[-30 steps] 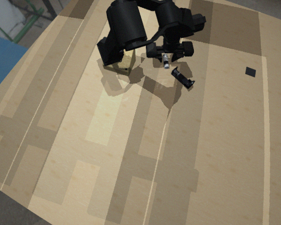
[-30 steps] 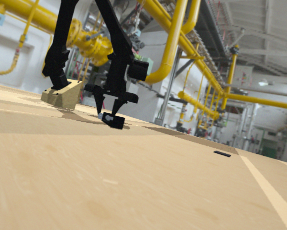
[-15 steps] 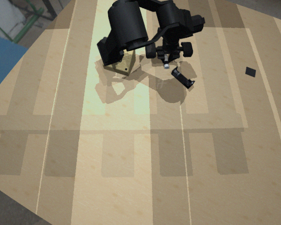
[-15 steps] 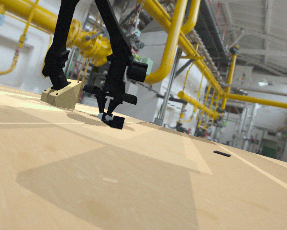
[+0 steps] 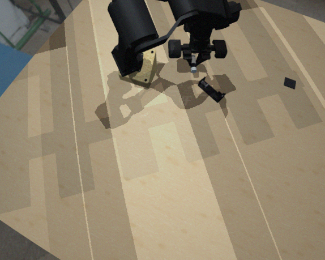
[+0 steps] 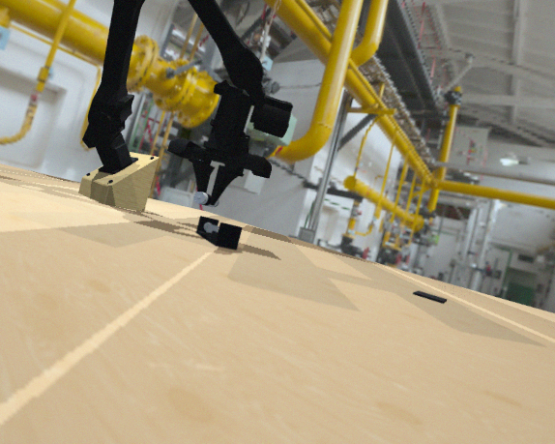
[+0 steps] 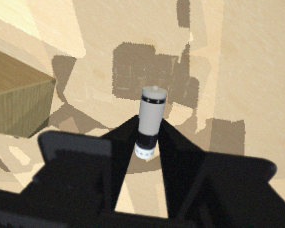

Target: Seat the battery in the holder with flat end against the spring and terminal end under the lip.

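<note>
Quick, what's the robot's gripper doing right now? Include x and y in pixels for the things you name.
Gripper (image 5: 193,62) (image 6: 208,200) (image 7: 149,120): closed on the battery (image 5: 193,68) (image 6: 200,197) (image 7: 151,118), holding it up above the table (image 5: 174,213) (image 6: 277,365) (image 7: 255,59).

The arm (image 5: 132,18) (image 6: 121,29) is black, with a thick rounded barrel and long, slim bent links. Its black gripper (image 5: 193,64) (image 6: 207,199) (image 7: 149,120) has blocky, rounded side pieces and tapering fingers. The arm's tan, wedge-shaped base (image 5: 152,66) (image 6: 139,187) carries dark screws.
</note>
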### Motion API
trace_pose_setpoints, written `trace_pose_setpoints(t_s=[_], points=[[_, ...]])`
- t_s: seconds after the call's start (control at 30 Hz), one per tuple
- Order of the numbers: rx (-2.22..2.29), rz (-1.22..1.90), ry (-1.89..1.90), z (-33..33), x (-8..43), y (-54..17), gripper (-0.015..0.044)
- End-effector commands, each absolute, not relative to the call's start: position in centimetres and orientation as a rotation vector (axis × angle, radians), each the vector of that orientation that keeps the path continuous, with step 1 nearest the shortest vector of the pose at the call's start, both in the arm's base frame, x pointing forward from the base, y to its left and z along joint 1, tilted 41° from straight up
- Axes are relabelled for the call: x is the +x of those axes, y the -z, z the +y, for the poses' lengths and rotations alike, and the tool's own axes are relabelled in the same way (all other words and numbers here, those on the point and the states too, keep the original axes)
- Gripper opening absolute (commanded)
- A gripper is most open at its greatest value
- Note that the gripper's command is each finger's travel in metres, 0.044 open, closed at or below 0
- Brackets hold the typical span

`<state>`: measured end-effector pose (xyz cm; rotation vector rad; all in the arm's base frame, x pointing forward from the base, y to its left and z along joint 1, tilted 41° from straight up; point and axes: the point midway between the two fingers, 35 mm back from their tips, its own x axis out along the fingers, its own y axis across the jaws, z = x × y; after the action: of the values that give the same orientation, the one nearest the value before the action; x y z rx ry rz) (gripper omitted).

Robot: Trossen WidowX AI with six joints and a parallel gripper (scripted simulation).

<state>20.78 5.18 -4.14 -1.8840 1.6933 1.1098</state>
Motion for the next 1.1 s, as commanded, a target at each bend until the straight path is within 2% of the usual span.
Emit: trace_pose_setpoints(t_s=[0.0, 0.53, 1.07], points=[[-1.787, 1.71, -0.953, 5.5, 21.7, 3.6, 0.0067], [-1.159, 1.717, -0.108, 4.7, 25.2, 1.5, 0.0067], [-0.486, 1.49, 0.607, 3.2, 28.4, -0.8, 0.0067]])
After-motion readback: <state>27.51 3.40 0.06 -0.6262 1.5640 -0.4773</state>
